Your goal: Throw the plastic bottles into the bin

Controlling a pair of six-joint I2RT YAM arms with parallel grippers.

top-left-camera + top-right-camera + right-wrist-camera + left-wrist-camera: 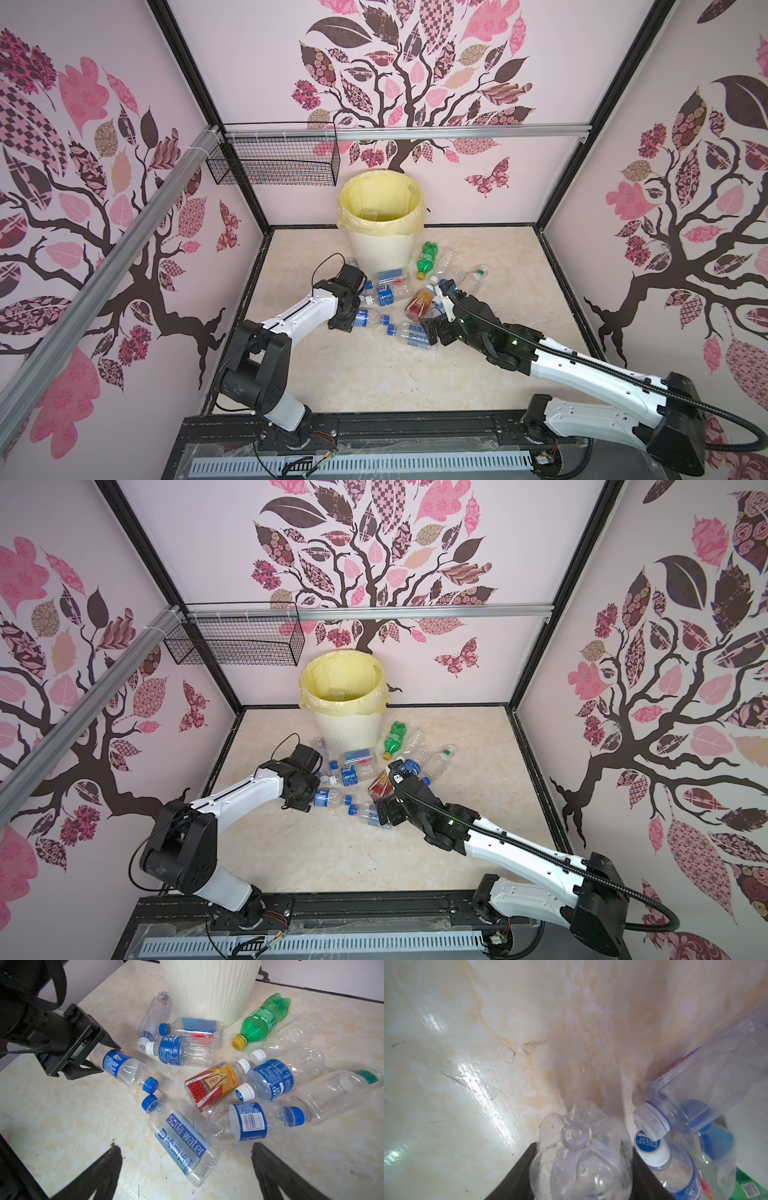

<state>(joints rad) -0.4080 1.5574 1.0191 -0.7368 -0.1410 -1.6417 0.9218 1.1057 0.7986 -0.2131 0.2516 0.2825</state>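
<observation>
- Left tool (pixel 105 1057) clamped on the base of the blue-labelled bottle (pixel 126 1070), which is tilted cap-down.
- Right tool (pixel 186 1147): jaws apart, nothing between them.
- Bin (pixel 376 253): its yellow liner (pixel 380 226) shows only in the top views.

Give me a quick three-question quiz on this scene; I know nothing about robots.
1. True or false: the green bottle lies inside the bin.
2. The right fingers are: A) wide open, near the soda water bottle; B) clamped on a cap; C) inside a basket.
3. What colour is the cap of the clear bottle between the left fingers?
Key: 1 false, it lies on the table beside the bin; 2 A; 3 blue.
</observation>
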